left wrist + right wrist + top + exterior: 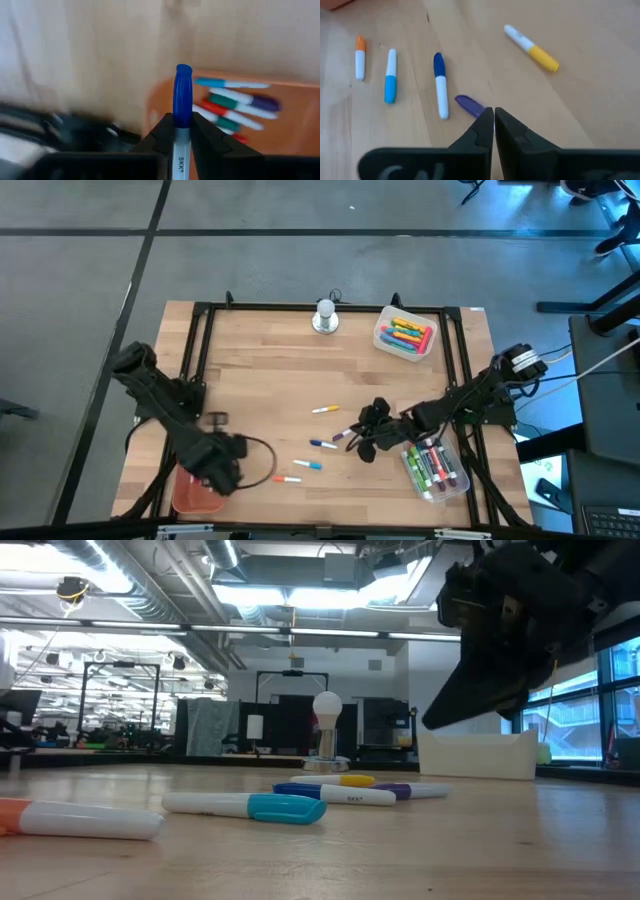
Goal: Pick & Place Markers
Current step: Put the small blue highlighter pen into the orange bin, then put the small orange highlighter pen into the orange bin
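Blue-capped marker pinched in left gripper over orange bin, lower left; right gripper shut empty above a purple marker; five loose.

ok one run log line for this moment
left tool: holds blue-capped marker above orange bin | right tool: shut, at purple-capped marker

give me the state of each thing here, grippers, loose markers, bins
left gripper: shut on blue-capped marker, over orange bin
right gripper: shut empty, above purple-capped marker
orange bin: holds several markers
yellow-capped marker: lying loose on table
dark-blue-capped marker: lying loose
light-blue-capped marker: lying loose
orange-capped marker: lying loose
purple-capped marker: lying loose
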You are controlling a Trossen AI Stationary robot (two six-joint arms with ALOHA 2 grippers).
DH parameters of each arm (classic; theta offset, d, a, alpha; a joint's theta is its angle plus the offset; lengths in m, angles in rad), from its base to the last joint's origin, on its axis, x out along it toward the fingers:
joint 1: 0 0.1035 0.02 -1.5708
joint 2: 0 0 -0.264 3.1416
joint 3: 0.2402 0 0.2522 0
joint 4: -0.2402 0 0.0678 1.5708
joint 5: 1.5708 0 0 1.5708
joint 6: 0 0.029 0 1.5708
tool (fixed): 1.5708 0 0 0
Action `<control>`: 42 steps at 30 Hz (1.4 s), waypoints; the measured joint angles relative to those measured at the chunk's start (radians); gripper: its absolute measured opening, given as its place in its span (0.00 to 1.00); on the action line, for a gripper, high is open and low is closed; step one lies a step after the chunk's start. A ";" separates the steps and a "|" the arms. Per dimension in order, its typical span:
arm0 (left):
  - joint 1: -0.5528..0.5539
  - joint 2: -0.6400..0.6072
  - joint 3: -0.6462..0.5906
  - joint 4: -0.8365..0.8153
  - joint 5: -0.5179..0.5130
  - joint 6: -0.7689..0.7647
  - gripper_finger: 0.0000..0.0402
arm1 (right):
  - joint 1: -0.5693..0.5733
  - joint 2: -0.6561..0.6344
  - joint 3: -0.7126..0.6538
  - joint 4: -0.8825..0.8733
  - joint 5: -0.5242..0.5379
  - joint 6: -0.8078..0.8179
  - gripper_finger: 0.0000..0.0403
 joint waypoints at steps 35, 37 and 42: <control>0.067 0.076 -0.177 0.753 -0.350 0.030 0.37 | -0.027 0.058 0.001 0.183 0.002 -0.230 0.04; 0.084 0.138 -0.177 0.884 -0.294 0.184 0.37 | -0.027 0.058 0.001 0.182 -0.003 -0.244 0.04; 0.126 0.242 -0.177 1.050 -0.272 0.284 0.37 | -0.027 0.058 0.001 0.172 -0.004 -0.246 0.04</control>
